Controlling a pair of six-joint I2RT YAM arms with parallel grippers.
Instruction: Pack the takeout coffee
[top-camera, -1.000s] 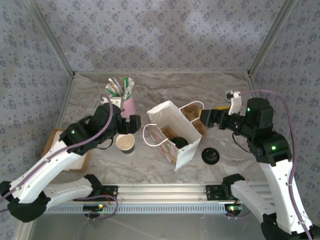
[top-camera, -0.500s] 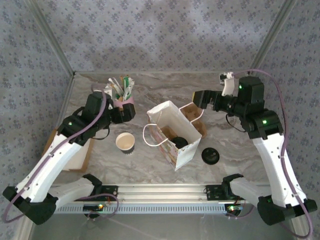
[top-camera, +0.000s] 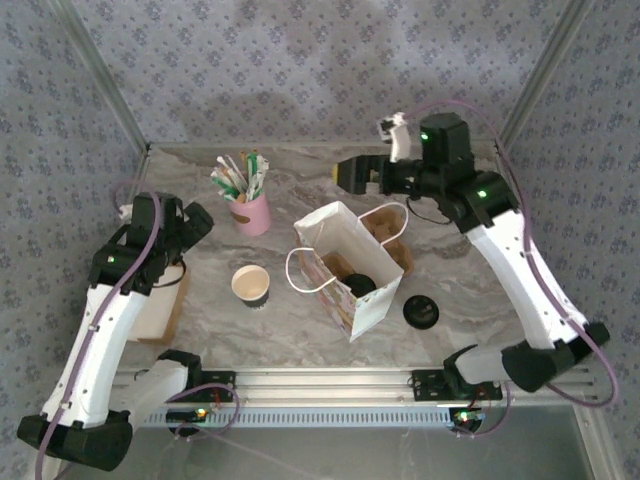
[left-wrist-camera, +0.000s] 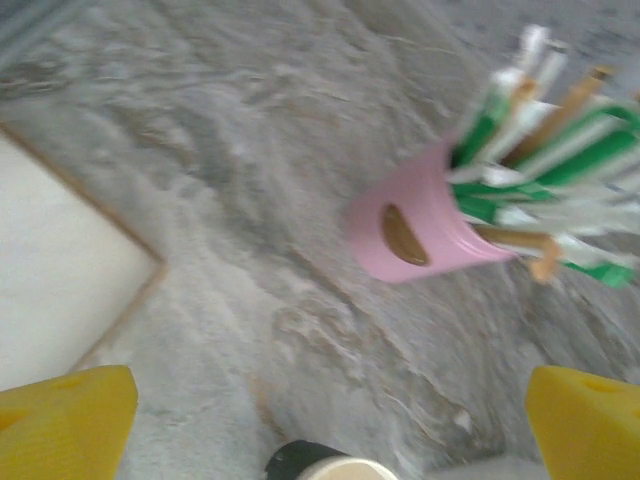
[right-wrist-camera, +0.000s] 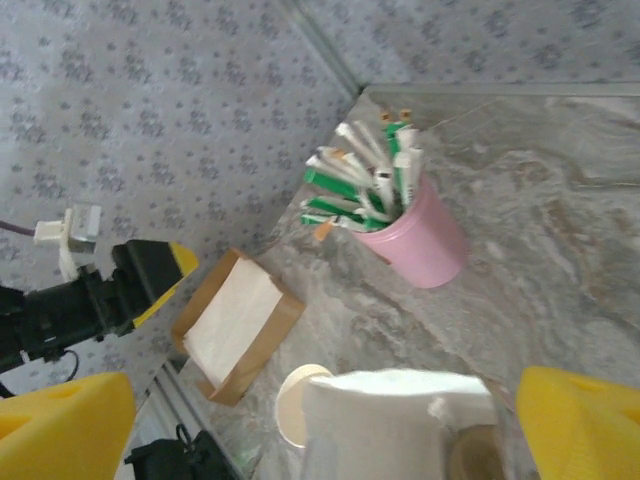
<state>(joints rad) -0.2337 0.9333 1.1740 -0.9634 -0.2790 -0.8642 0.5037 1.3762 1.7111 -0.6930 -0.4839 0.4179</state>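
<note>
Pink cup (left-wrist-camera: 420, 235) of green-white sticks (left-wrist-camera: 540, 170)

A small walled booth with a marble-look surface

We see a grey, veined, stone-patterned surface (top-camera: 300, 175) closed in on three sides by a back wall (top-camera: 320, 70), a left wall (top-camera: 50, 150) and a right wall (top-camera: 600, 150), all covered in the same blue-grey material with a small repeating floral motif. Two slanting metal posts, the left post (top-camera: 101, 75) and the right post (top-camera: 545, 70), mark the back corners where the walls meet. A ribbed aluminium rail (top-camera: 320, 385) runs along the near edge of the surface. We find the light soft and even, with a few dim, blurred shadows on the back wall and short, faint ones on the stone pattern.
</note>
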